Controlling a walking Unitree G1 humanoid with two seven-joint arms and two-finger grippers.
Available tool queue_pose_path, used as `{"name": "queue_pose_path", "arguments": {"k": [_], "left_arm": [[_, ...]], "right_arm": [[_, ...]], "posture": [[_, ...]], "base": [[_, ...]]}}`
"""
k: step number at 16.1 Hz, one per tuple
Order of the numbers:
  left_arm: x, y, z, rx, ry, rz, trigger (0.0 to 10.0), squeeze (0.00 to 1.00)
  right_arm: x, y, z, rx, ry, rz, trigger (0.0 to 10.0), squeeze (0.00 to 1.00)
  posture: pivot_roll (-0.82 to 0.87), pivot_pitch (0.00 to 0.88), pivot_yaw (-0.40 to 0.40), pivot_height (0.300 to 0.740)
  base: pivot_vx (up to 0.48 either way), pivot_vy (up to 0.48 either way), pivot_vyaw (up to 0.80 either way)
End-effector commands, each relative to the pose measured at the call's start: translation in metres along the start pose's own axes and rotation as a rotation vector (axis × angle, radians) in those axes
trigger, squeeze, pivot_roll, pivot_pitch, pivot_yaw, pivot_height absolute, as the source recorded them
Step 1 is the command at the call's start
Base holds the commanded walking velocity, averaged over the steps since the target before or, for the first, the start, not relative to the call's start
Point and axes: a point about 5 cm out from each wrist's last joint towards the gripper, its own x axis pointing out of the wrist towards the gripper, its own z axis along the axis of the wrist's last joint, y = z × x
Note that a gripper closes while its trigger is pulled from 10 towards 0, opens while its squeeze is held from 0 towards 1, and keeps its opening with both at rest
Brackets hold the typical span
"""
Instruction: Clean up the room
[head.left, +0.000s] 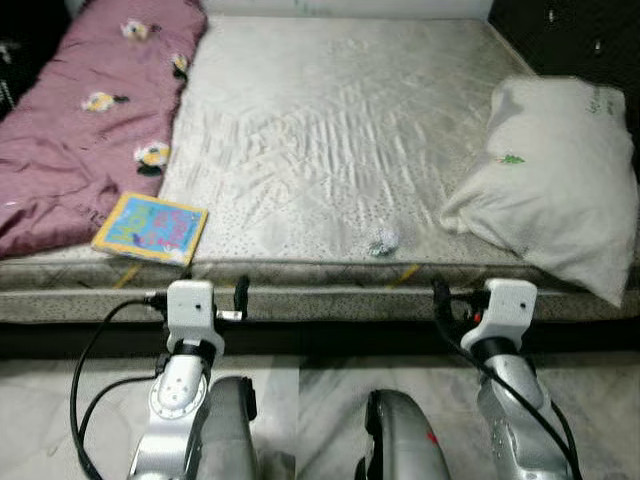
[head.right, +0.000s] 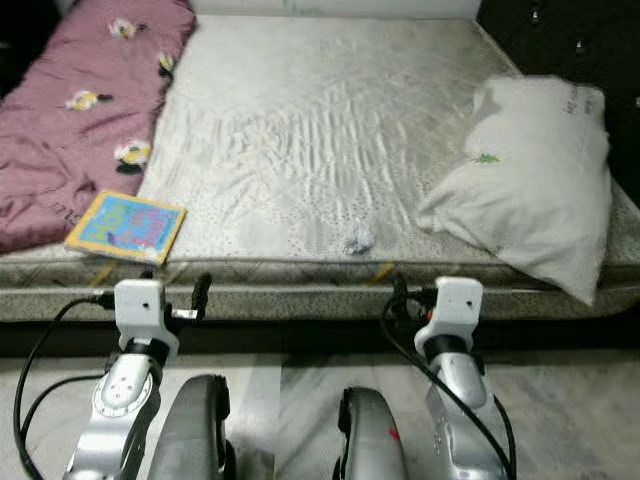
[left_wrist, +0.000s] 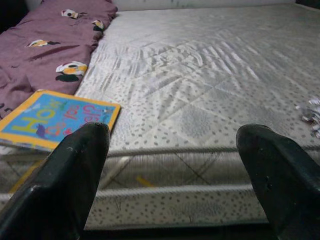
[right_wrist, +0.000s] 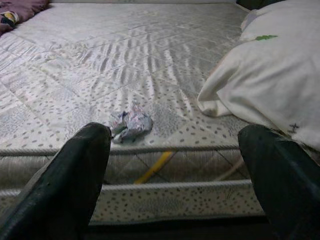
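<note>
Both grippers hover, released, at the mattress edge.
Left gripper (left_wrist: 172, 165) and right gripper (right_wrist: 175, 170) spread wide; colourful square book (head.left: 151, 227) at ten o'clock, crumpled paper wad (head.left: 382, 239) at one, white pillow (head.left: 555, 180) at two on the grey quilted mattress (head.left: 320, 120).

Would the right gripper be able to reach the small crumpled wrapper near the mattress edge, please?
Probably yes: the right gripper is open, facing the small crumpled wrapper across bare mattress; the white pillow lies aside.

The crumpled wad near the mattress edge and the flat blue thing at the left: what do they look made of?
Crumpled wad: probably thin paper or a wrapper, whitish with bluish print, sharply creased; could be cloth. Blue thing: seemingly a thin paperback book, flat glossy printed cover with a yellow border, lying on the mattress beside the maroon blanket.
</note>
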Motion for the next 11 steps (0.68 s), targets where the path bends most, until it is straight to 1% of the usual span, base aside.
{"name": "queue_pose_path", "arguments": {"k": [1, 9, 11], "left_arm": [[0.0009, 0.0015, 0.0037, 0.002, -0.015, -0.005, 10.0, 0.0], [0.0023, 0.0001, 0.004, 0.003, -0.015, -0.008, 10.0, 0.0], [0.0029, -0.0017, 0.0042, 0.012, -0.018, 0.005, 10.0, 0.0]], "right_arm": [[0.0022, 0.0009, 0.005, -0.001, -0.013, 0.002, 10.0, 0.0], [0.0034, 0.0008, 0.0057, -0.008, -0.014, 0.001, 10.0, 0.0], [0.0033, 0.0008, 0.0051, -0.008, -0.012, 0.001, 10.0, 0.0]], "posture": [[-0.04, 0.092, -0.02, 0.618], [-0.04, 0.088, -0.018, 0.618], [-0.04, 0.088, -0.018, 0.618]], "base": [[0.431, 0.0, 0.0], [0.419, 0.0, 0.0], [0.0, 0.0, 0.0]]}}
